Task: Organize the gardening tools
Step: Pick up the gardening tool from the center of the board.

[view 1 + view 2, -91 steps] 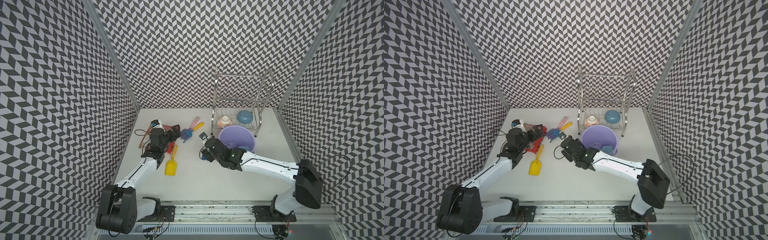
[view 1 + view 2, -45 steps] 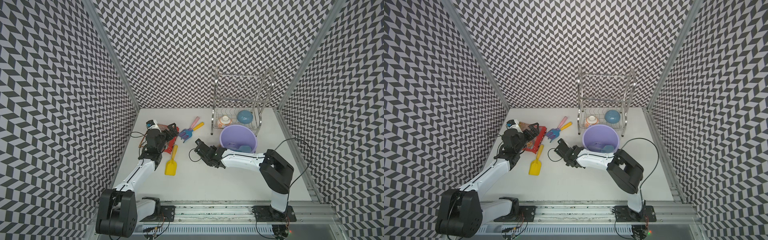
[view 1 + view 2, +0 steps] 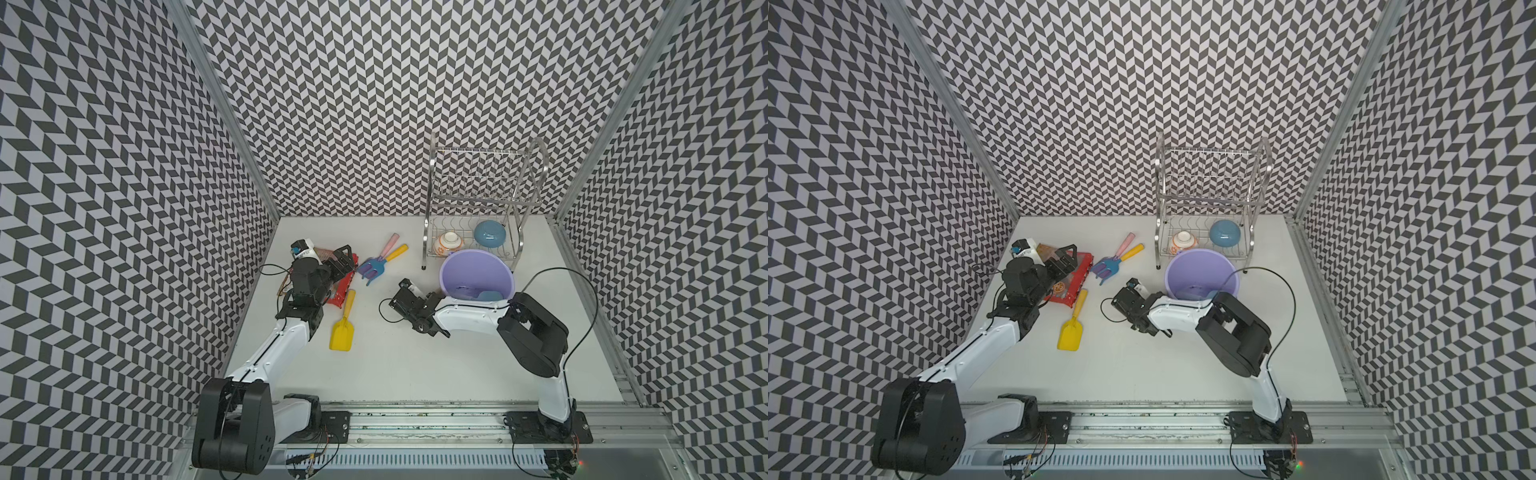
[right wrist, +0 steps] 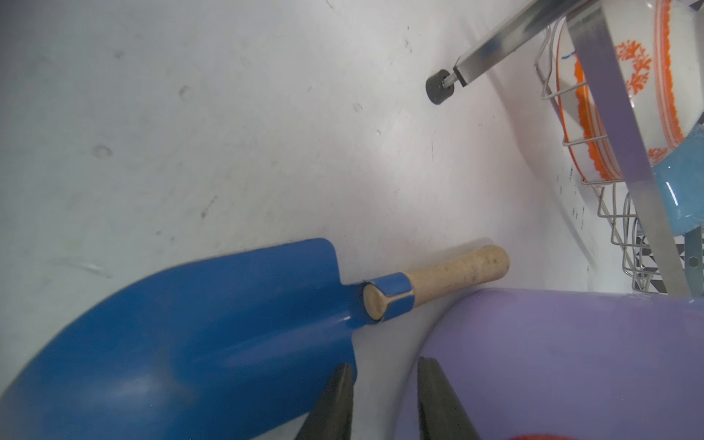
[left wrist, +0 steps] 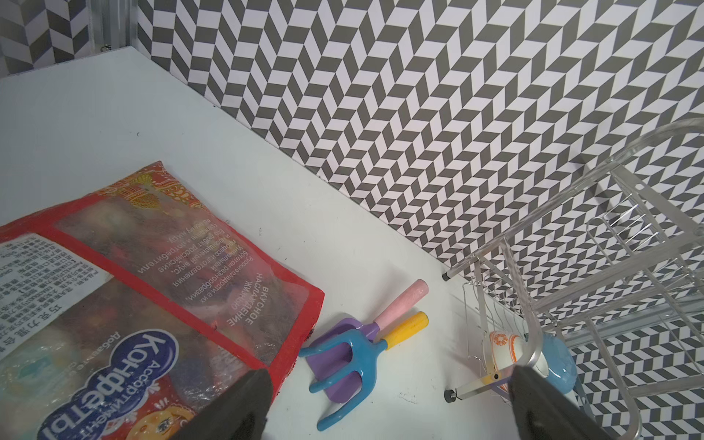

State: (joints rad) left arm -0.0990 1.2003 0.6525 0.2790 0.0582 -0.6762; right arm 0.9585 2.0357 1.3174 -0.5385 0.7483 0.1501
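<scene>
Right wrist, dk blue trowel (image 4: 190,343), glossy scoop blade w/ pale wooden handle

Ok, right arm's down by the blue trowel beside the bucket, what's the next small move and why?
Probably slide the right gripper over the neck of the dark blue trowel before closing: its jaws stand narrowly apart over bare table, one finger at the blade's edge, the lavender bucket close on the other side.
</scene>
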